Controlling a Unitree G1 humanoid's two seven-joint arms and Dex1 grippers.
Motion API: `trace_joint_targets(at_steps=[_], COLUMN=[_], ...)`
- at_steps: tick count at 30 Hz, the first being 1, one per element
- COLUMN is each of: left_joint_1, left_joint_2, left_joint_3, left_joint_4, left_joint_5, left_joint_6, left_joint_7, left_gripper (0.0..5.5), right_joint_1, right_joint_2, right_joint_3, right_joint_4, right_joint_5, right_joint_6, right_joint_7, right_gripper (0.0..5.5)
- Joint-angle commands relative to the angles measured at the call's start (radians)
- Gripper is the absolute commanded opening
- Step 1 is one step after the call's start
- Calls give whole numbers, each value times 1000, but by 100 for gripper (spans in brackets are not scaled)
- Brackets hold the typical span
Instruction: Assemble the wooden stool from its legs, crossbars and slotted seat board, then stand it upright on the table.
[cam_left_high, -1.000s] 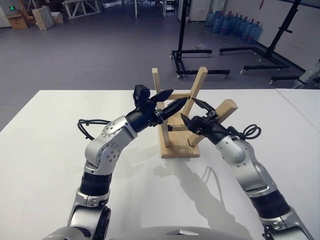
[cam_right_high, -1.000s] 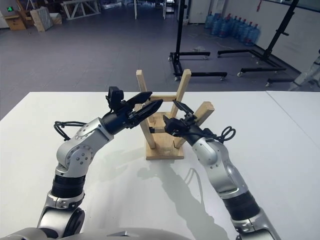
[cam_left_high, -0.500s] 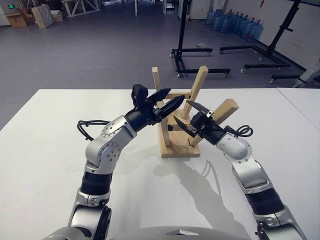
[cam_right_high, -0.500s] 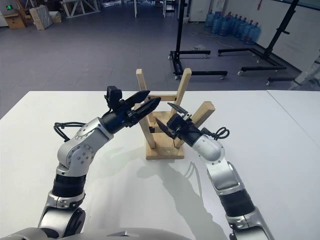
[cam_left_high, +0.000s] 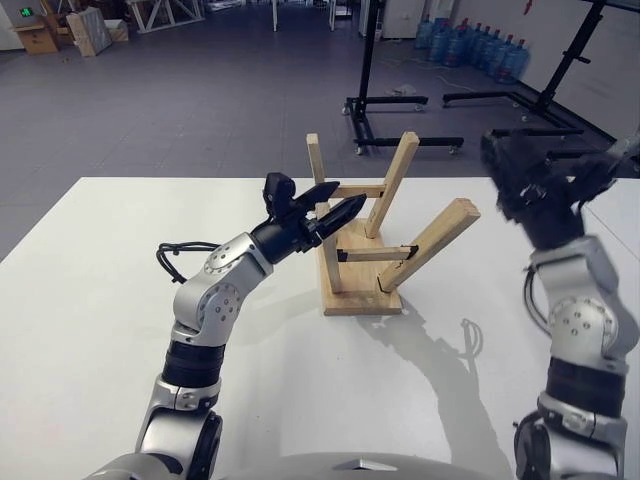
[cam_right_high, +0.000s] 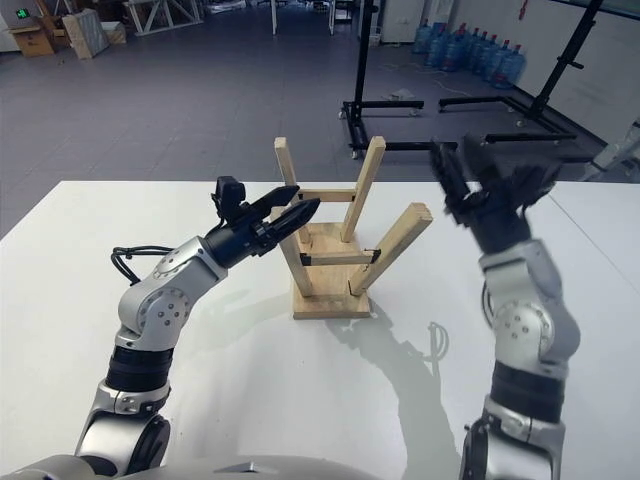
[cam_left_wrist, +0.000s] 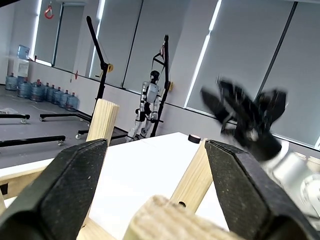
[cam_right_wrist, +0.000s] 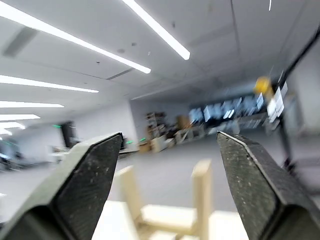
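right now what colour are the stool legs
The stool legs are pale, unpainted wood, seen best in the left eye view.

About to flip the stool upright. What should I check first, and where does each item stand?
1. Seat board flat on table, legs up: ok.
2. Legs straight: not ok, one leg leans outward to the robot's right.
3. Crossbar joints fully seated: cannot tell.
4. Left gripper open at a leg's top, not clamped: ok.
5. Right gripper open, held high, apart from the stool: ok.
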Motion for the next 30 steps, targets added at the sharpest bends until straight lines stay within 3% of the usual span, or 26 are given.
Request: trace_joint_targets(at_steps=[1, 9, 18, 30], left_joint_1=[-2, -32, -56, -84], left_joint_2=[1, -2, -1, -48], left_joint_3=[-10, -24, -33, -88], left_joint_4=[12, 31, 23, 42], left_joint_5=[16, 36, 52, 90], left_joint_6=[-7, -15, -21, -26], left_joint_7=[-7, -25, -33, -38], left_gripper=[356, 356, 356, 356], right_joint_1=[77, 78, 31, 3], right_joint_2=[53, 69, 152, 205], right_joint_3=[41, 130, 290, 347], right_joint_4=[-59, -81, -103, -120], right_joint_5=[90, -78, -566, -584], right_joint_6=[68, -18, -244, -215], right_joint_7=[-10, -4, -236, -263], right_gripper=[348, 348, 348, 348])
